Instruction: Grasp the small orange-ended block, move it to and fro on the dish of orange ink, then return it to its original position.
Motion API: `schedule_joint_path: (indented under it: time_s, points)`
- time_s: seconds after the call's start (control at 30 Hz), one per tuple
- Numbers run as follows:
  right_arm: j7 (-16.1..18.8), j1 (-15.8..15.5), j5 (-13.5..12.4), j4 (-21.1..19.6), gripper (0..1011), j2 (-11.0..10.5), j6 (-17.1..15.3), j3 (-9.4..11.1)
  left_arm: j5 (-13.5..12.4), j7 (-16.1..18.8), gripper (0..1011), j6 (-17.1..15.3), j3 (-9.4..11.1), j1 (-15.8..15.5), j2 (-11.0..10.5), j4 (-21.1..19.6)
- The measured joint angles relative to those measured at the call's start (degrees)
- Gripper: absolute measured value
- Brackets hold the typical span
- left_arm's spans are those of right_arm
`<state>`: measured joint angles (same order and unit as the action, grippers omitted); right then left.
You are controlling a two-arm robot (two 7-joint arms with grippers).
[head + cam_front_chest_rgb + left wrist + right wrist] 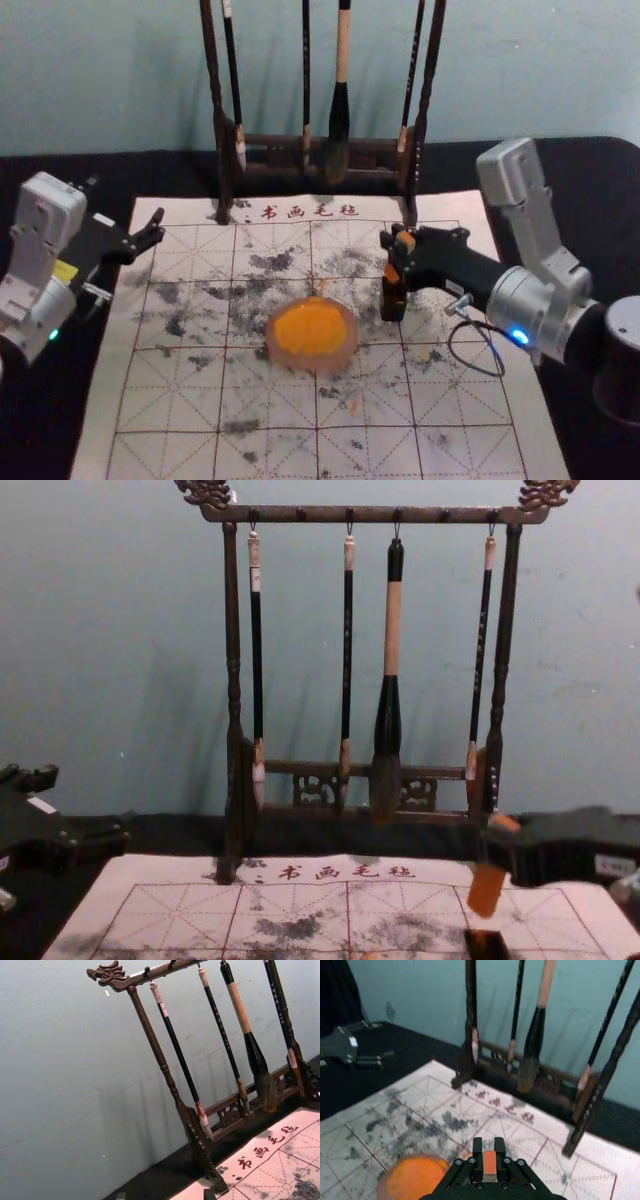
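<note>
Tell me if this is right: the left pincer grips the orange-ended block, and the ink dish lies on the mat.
"Left" is wrong: the right pincer grips the block, as the right wrist view shows. The ink dish does lie on the mat.

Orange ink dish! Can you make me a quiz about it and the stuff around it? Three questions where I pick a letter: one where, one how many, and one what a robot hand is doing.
1. Where is the dish of orange ink?
A) On a chair
B) On the mat
C) Up on the wall

2. How many brushes hang from the rack?
A) Two
B) Seven
C) Four

3. What is the right gripper doing?
A) Holding the orange-ended block
B) Holding a brush
C) Nothing, it is empty

Right letters:
1. B: the head view shows the dish of orange ink sitting on the mat.
2. C: the chest view shows four, side by side.
3. A: the right wrist view shows the block between its fingers.
</note>
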<state>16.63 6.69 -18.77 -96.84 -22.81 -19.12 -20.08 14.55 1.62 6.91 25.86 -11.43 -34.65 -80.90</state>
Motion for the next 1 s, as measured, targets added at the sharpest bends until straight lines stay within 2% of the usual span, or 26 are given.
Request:
schedule_joint_path:
  time_s: [0.13, 0.23, 0.4, 0.43, 0.7, 0.77, 0.8, 0.87, 1.0]
  points:
    - [1.4, 0.1, 0.4, -0.7, 111, -0.7, 2.8, 0.0, 0.0, 0.0, 1001, 0.0, 0.0, 0.0, 0.0, 0.0]
    - [3.5, 0.9, 1.2, -0.5, 111, -1.4, 5.8, -0.9, 0.0, 0.0, 1001, 0.0, 0.0, 0.0, 0.0, 0.0]
    - [8.8, 3.9, 2.1, 1.6, 111, -2.6, 9.9, -3.8, 0.0, 0.0, 1001, 0.0, 0.0, 0.0, 0.0, 0.0]
    - [8.8, 3.9, 2.1, 1.6, 111, -2.6, 9.9, -3.8, 0.0, 0.0, 1001, 0.0, 0.0, 0.0, 0.0, 0.0]
    - [14.2, 9.1, 2.0, 6.5, 111, -1.9, 11.3, -8.4, 0.0, 0.0, 1001, 0.0, 0.0, 0.0, 0.0, 0.0]
    - [15.4, 10.5, 1.9, 8.0, 111, -1.6, 11.3, -9.8, 0.0, 0.0, 1001, 0.0, 0.0, 0.0, 0.0, 0.0]
    - [15.4, 10.5, 1.9, 8.0, 111, -1.6, 11.3, -9.8, 0.0, 0.0, 1001, 0.0, 0.0, 0.0, 0.0, 0.0]
    - [16.7, 12.2, 1.9, 10.1, 111, -1.1, 11.1, -11.4, 0.0, 0.0, 1001, 0.0, 0.0, 0.0, 0.0, 0.0]
    - [17.7, 13.8, 1.9, 12.0, 111, -0.8, 10.2, -12.9, 0.0, 0.0, 1001, 0.0, 0.0, 0.0, 0.0, 0.0]
